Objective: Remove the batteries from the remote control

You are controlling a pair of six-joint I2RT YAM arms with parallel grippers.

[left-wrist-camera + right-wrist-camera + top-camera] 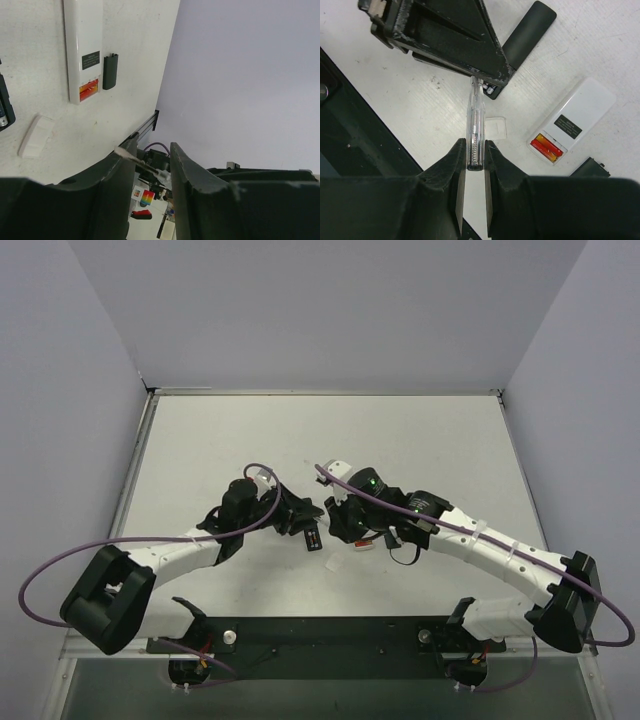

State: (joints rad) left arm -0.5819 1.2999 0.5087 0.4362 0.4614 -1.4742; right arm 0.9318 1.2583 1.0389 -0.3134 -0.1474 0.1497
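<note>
Right gripper (475, 165) is clamped on a clear screwdriver (472, 120), its far end between the left gripper's fingers, above the black remote (527, 32) mid-table. Left gripper (152, 165) hangs over that remote, fingers parted, gripping nothing. Red-and-yellow batteries (547, 146) sit in the open bay of the white remote (580, 112), just to the right.

Overhead camera looks down on the table (400, 440); both close wrist views share the white device (82, 50).

We judge this a robotics lab: a white table (420, 430) boxed by plain grey panels (330, 310), with two cabled arms (500, 550) bolted on.
</note>
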